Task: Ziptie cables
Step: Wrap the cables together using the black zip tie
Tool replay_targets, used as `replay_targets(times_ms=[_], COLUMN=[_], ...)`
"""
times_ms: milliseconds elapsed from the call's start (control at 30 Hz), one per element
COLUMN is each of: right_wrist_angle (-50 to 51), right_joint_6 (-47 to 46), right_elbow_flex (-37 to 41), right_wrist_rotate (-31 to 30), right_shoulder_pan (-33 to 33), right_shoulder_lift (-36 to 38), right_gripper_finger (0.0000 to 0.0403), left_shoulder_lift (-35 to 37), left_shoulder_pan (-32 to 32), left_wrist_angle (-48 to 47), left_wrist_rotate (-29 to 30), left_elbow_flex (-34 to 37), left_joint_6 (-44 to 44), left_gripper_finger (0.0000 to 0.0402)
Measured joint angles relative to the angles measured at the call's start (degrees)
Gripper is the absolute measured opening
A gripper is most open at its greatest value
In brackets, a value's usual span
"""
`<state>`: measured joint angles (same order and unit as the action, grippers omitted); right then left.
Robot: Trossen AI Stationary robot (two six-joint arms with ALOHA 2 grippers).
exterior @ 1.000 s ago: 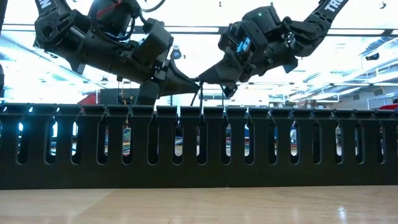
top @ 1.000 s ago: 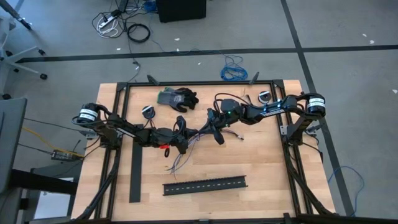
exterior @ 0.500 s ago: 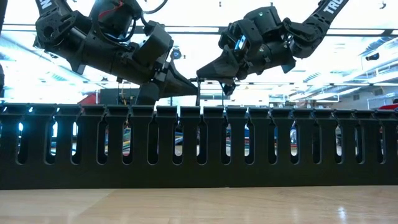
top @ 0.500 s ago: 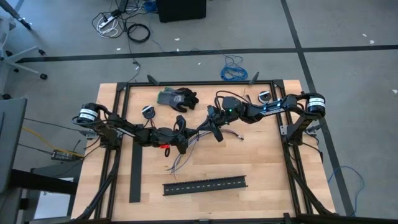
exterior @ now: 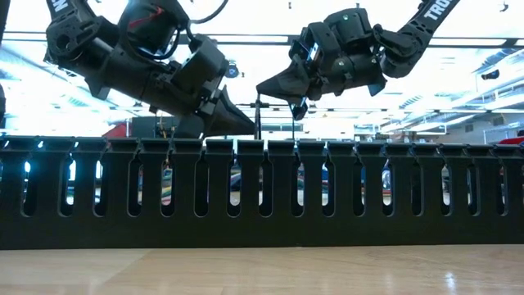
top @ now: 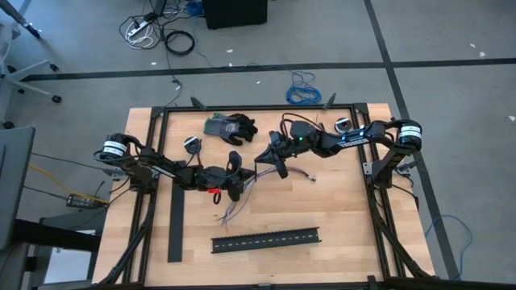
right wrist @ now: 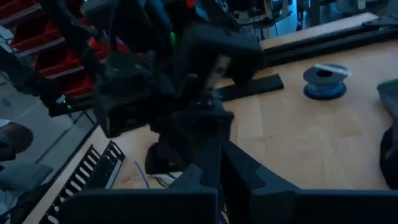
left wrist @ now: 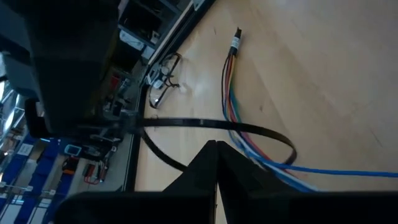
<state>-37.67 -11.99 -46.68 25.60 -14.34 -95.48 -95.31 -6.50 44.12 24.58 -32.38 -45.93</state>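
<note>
Multicoloured cables [top: 234, 203] splay just below shut left pincer [top: 246, 179].

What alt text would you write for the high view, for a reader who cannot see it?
Seen from above, the left gripper and right gripper meet, both shut, over the middle of a wooden table, just above the cables, whose splayed ends lie on the wood. A black slotted channel lies near the front edge, and dark gloves near the back.
</note>
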Motion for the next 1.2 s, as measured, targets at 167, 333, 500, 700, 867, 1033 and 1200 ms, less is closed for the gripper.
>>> replay_targets(times_ms=[167, 333, 500, 700, 867, 1033, 1200], right_wrist_angle=[0.46, 3.6, 7.45, 8.02, 8.15, 8.03, 7.92], right_joint_6=[-0.51, -0.42, 1.32, 4.08, 6.99, 9.88, 11.62], right_elbow_flex=[0.0, 0.0, 0.0, 0.0, 0.0, 0.0, 0.0], right_wrist_rotate=[1.04, 1.47, 1.23, 1.12, 1.1, 1.06, 1.83], right_shoulder_pan=[-0.18, -0.11, 0.1, 0.1, 0.1, -0.13, -0.76], right_shoulder_lift=[0.0, 0.0, 0.0, 0.0, 0.0, 0.0, 0.0], right_gripper_finger=[0.0, 0.0, 0.0, 0.0, 0.0, 0.0, 0.0], left_shoulder_lift=[0.0, 0.0, 0.35, 2.9, 5.4, 6.78, 6.43], left_shoulder_pan=[0.0, -0.04, -1.15, -1.57, -1.6, -1.6, -1.4], left_wrist_angle=[0.48, 1.35, 1.56, -0.02, -0.6, -3.49, -3.6], left_wrist_rotate=[0.49, 10.26, 15.82, 12.71, 11.13, 11.13, 10.71], left_elbow_flex=[0.0, 0.0, 0.0, 0.0, 0.0, 0.0, 0.0], left_joint_6=[0.11, 0.12, 5.14, 27.08, 45.62, 56.7, 62.94], left_gripper_finger=[0.0, 0.0, 0.0, 0.0, 0.0001, 0.0026, 0.0093])
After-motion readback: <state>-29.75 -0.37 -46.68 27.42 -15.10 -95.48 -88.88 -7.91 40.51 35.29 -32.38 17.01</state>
